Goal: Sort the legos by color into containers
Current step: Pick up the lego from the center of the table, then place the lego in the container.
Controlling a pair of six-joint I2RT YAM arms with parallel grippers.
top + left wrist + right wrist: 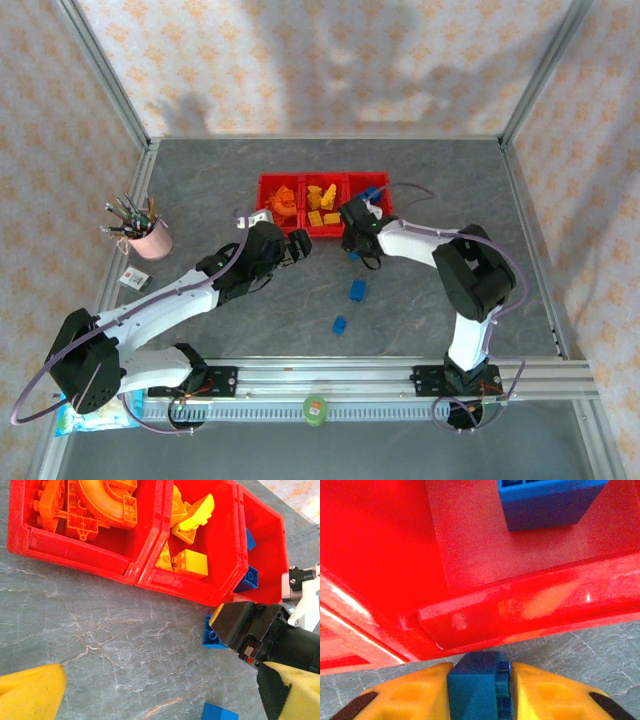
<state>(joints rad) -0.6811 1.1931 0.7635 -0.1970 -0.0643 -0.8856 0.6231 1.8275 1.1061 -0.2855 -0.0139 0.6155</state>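
Three joined red containers [355, 181] stand mid-table: orange legos [95, 505] in the left bin, yellow legos [190, 560] in the middle one, blue legos [248, 577] in the right one. My right gripper [479, 680] is shut on a blue lego [479, 685] low on the table, just in front of the right bin's front wall [530, 610]. In the left wrist view that lego [210, 635] shows under the right gripper's fingers [235, 622]. My left gripper [160, 700] hangs open over bare table in front of the left bins, holding nothing.
Two loose blue legos [357, 290] [340, 325] lie on the table nearer the arm bases. A pink cup of pens [150, 238] stands at the left with a small card [133, 279] beside it. A green object [316, 408] rests on the front rail.
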